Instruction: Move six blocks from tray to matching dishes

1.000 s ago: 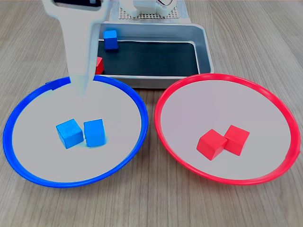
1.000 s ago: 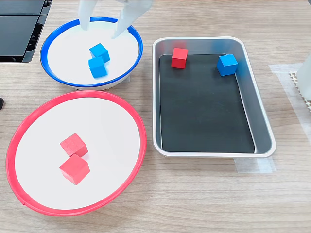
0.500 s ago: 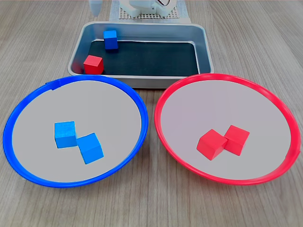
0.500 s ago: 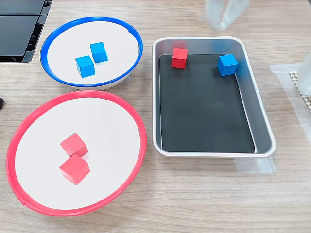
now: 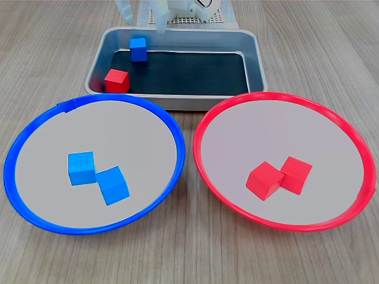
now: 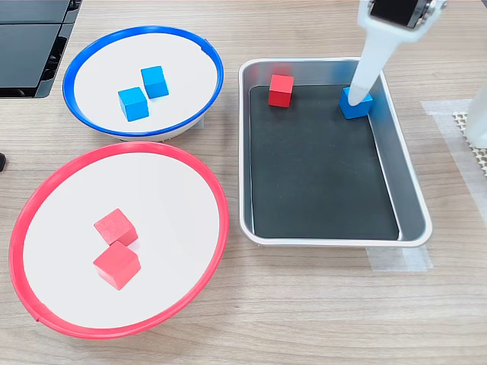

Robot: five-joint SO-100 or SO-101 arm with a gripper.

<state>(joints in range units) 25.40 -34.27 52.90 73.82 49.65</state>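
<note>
White plastic end effector [image 6: 358,90] over matte blue cube [image 6: 357,104], grip unclear, shiny metal tray [image 6: 407,190], 2 round dishes

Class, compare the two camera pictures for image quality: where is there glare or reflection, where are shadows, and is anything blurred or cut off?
In the first exterior view, the tray walls show soft bright reflections, shadows are faint, and the tool is cut off at the top edge. In the second exterior view, the tray rim gleams, everything looks sharp, and the tool is cropped by the top edge above the blue block.

silver tray [image 6: 407,190] with black bottom; blue-rimmed dish [image 5: 35,142]; red-rimmed dish [image 5: 349,136]; white hand [image 6: 358,87].
</note>
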